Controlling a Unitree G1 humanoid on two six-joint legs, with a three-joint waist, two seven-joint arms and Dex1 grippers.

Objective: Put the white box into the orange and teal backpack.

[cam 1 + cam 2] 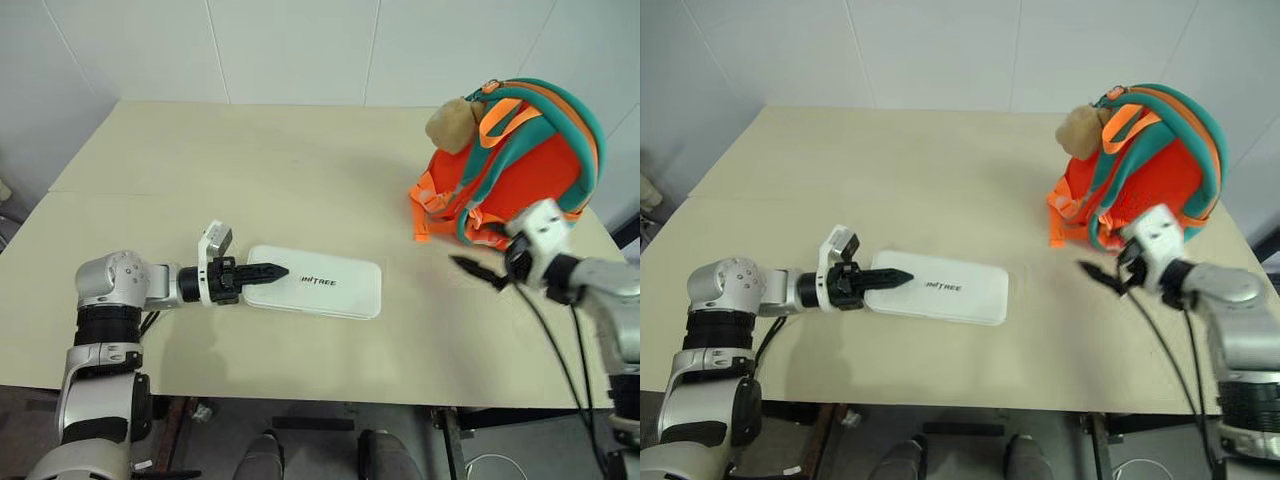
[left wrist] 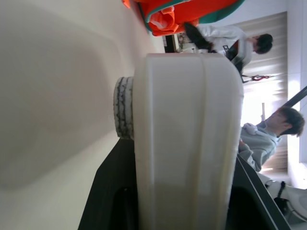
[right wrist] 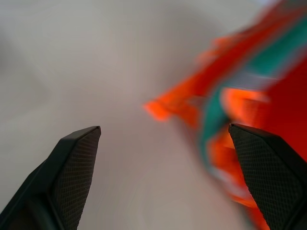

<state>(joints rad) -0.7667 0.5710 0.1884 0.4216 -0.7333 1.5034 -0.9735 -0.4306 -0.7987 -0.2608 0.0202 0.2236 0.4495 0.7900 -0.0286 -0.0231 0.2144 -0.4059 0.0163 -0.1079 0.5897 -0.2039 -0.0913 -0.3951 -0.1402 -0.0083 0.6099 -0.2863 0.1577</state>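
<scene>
beige table (image 1: 300, 170), white box (image 1: 320, 283) centre frame, left gripper (image 1: 262, 273) clamped on its end. right gripper (image 1: 478, 271) spread wide near the orange and teal backpack (image 1: 520, 160), upper right; i'd open the bag first.

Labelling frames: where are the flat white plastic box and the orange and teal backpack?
flat white plastic box (image 1: 330, 285), left eye view, top face.
orange and teal backpack (image 1: 540, 165), left eye view, orange panel.

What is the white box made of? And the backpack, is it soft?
The white box looks like hard, smooth plastic: rounded corners, an even sheen, a seam along its edge. The backpack looks like soft fabric, likely nylon: it bulges, its woven straps droop, and a fuzzy tan toy hangs on it.
</scene>
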